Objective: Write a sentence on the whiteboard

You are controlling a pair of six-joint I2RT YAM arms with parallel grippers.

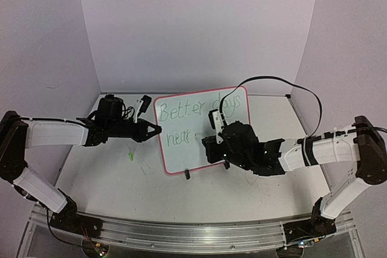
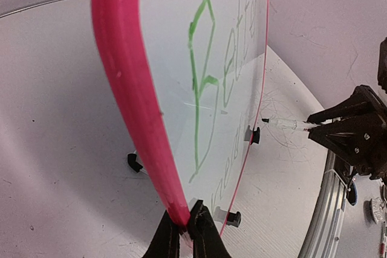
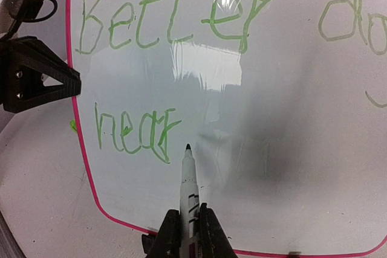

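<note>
left pincer [image 2: 186,226]: clamped on whiteboard [image 2: 172,34] rim | green sentence [image 2: 204,83] visible

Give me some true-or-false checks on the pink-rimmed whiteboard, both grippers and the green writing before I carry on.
1. The left gripper is clamped on the edge of the glossy white rectangular whiteboard with the pink-red rim. True.
2. The right gripper is empty. False: it holds a slim white marker, tip towards the board.
3. The green handwriting runs in two lines. True.
4. The whiteboard lies flat on the table. False: it stands upright on small black feet.
</note>
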